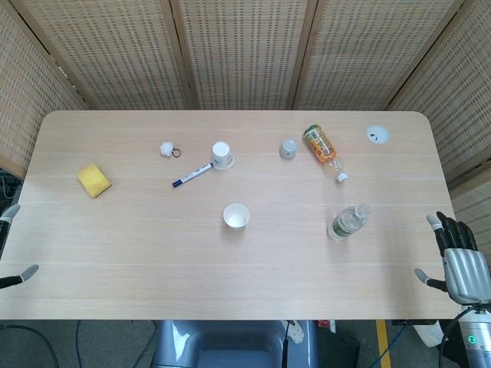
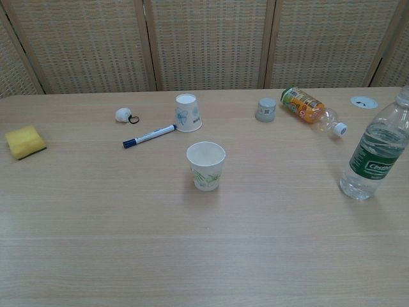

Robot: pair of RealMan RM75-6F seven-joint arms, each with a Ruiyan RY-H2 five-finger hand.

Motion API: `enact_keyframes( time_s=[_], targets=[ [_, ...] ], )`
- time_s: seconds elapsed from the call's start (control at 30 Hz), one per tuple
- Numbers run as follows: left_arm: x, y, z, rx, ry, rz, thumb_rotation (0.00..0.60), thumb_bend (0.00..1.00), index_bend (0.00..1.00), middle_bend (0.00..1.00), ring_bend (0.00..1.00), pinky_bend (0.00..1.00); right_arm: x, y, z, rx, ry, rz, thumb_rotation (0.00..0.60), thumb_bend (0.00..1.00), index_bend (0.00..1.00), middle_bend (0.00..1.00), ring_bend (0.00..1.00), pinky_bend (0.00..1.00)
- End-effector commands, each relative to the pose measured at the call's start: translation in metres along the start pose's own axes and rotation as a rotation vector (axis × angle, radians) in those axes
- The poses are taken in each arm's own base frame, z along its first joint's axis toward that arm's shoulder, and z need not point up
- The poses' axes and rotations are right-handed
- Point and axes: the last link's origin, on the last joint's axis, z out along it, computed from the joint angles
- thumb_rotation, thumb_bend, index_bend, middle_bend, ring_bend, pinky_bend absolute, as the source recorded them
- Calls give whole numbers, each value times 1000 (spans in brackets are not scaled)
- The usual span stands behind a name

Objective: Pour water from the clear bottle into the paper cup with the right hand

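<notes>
Wooden tabletop [image 1: 138, 261]: carrying everything, with woven screens standing behind.
Left robot hand [image 1: 9, 245]: only fingertips showing at the left edge; it is wide open.
Sponge [image 1: 93, 179]: yellow, lying far left.
Marker [image 1: 192, 175]: lying beside an upside-down cup [image 1: 222, 156].
Paper cup [image 1: 235, 216]: standing upright near the middle, mouth open.
Orange bottle [image 1: 323, 149]: lying on its side at the back.
Clear bottle [image 1: 347, 221]: standing right of the paper cup, well apart from it, untouched.
Right robot hand [image 1: 460, 264]: hovering off the right edge, fingers spread, holding nothing.
</notes>
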Motion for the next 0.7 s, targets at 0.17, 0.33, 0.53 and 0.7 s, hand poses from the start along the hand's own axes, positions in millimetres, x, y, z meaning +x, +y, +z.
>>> enact_keyframes(
  time_s=[0.17,0.33,0.53,0.7],
  targets=[
    [1,0,0,-3,-2,-6,600,71,0,0,0,0,-2,0,1,8,-27,32,600,0,0,0,0,0],
    [1,0,-1,-3,1,-10,600,71,0,0,0,0,-8,-4,5,21,-87,160,600,0,0,0,0,0],
    [0,4,-2,-24,3,0,600,70,0,0,0,0,-32,-8,35,16,-202,378,600,0,0,0,0,0],
    [-2,4,1,-16,-6,1,600,71,0,0,0,0,-52,-15,63,13,-258,472,600,0,0,0,0,0]
  ],
)
